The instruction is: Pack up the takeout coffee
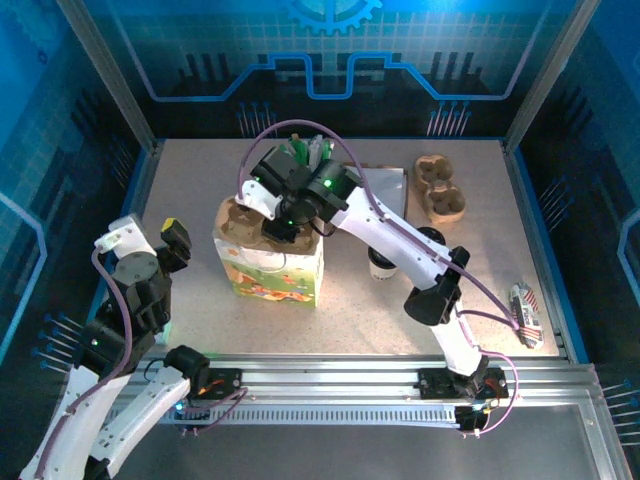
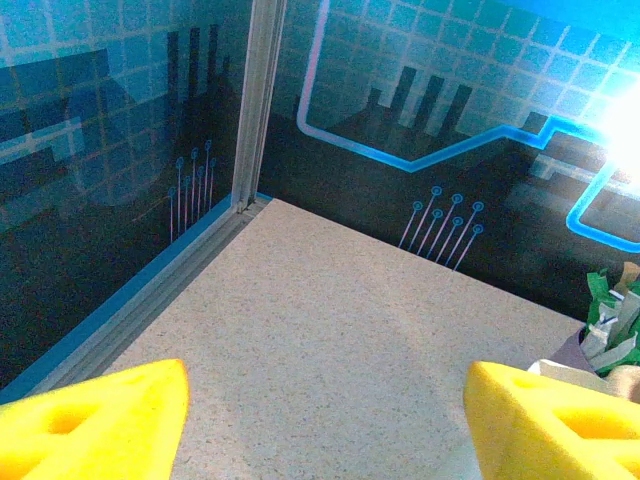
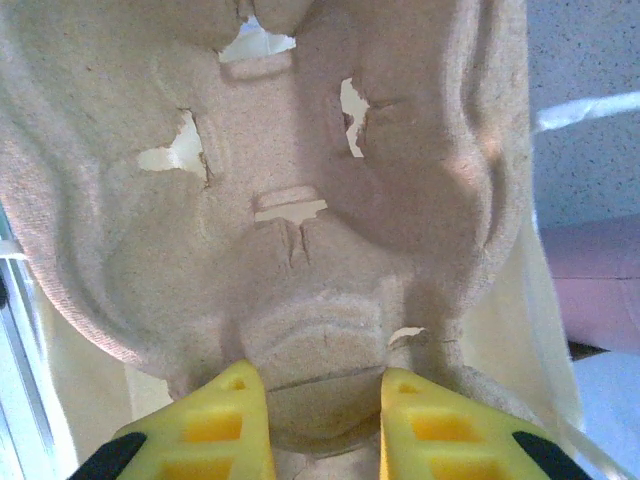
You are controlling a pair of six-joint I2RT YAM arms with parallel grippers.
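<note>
Coffee cup (image 1: 381, 266) stood upright on the table (image 1: 480, 300), just right of the bag (image 1: 270, 270) and not in it. Small white tapered paper cup with a dark top, partly tucked under the right arm's forearm, so the logo was too small to read. A black round piece (image 1: 432, 236) sat up and right of it, mostly hidden by the arm. Probably the lid, couldn't confirm.

The bag was white with a colourful print low on its front. A brown pulp carrier (image 1: 245, 222) sat across its mouth. Right gripper (image 1: 285, 228) was above the bag. In the wrist view its yellow fingers (image 3: 240, 425) were still apart over the near edge of that carrier (image 3: 300, 200).

A second carrier (image 1: 440, 188) lay at far right and the pink cup (image 1: 310, 152) of green-white sticks stood behind the bag. A wrapper (image 1: 528, 310) lay at the right edge.

Left gripper (image 1: 173, 236) hung well left of the bag, jaws wide apart with nothing between them and bare table below (image 2: 330, 400).
</note>
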